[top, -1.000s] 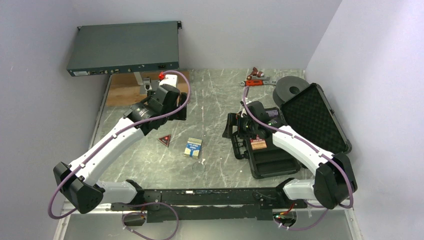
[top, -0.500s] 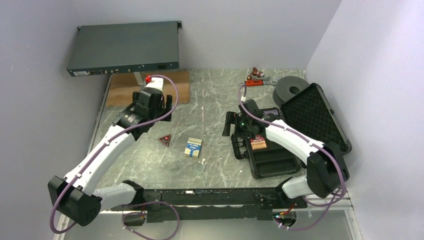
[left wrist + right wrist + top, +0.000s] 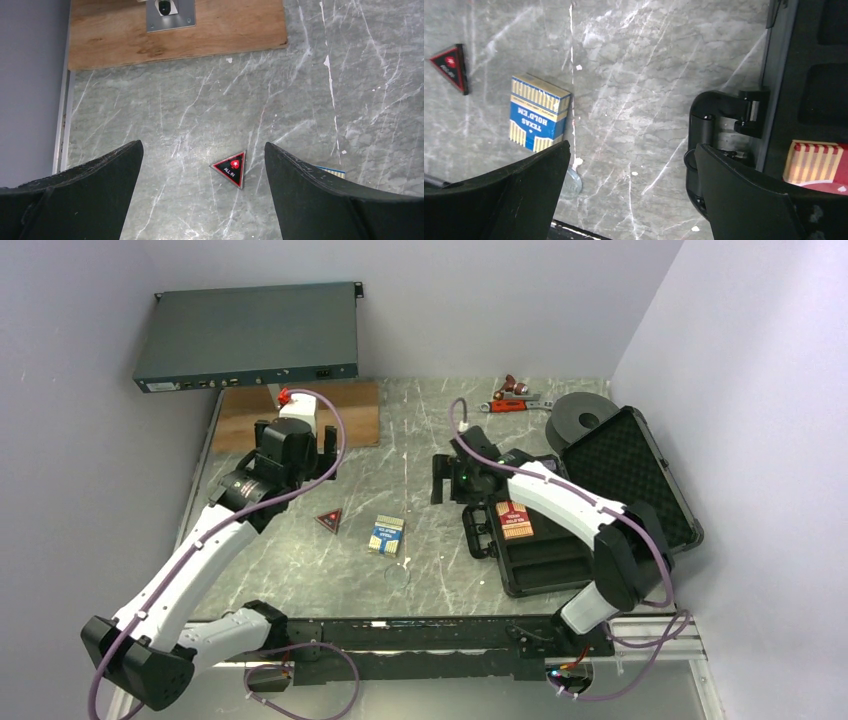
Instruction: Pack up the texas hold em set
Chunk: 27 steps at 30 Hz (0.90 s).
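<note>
Left fingers [image 3: 85, 190] and right fingers [image 3: 754, 200] gape empty; red box [image 3: 515, 521] lies in case [image 3: 545, 565], blue box [image 3: 386, 534] and triangle [image 3: 328, 521] wait unpacked left of it.

A: What kind of place am I driving in?
B: A robotics lab cell, I'd say. Plain pale walls [image 3: 80, 460] box in my grey marbled tabletop [image 3: 420, 430]. There's a rack-mount electronics unit [image 3: 250, 335] at eleven o'clock, a plywood board [image 3: 362, 415] under it, and a mounting rail [image 3: 430, 628] at six.
</note>
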### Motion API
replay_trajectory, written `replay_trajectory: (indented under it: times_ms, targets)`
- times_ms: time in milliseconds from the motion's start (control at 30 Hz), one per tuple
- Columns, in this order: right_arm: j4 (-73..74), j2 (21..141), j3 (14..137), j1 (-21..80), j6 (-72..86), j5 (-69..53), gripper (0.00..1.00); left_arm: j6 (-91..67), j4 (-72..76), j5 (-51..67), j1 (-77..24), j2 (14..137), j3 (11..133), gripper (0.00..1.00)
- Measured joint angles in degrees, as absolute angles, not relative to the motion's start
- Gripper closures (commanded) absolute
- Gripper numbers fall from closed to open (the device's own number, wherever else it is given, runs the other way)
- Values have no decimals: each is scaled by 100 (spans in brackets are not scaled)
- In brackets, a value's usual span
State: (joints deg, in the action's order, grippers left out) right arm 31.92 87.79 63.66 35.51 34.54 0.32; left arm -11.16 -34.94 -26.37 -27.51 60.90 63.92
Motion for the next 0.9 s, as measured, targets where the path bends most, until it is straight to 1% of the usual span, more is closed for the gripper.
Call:
replay_trajectory:
  times_ms: [300,567,733,900]
  targets:
    - [4226,10073,7778,4510,4123,902,0,-1096,-3492,-2788,-2751,5708,6287,2]
    - [4650,10457,8099,5107,4928,1096,0,-1052,-3494,-3000,-2751,5435,6208,2]
    - [4657,10562,8320,5238,5312,1035,0,-1028,-3492,-3035,-2751,5341,6204,3]
    - [4681,10951,8724,5319,5623,1009,0,-1022,-3494,-3035,-2751,5319,6206,3]
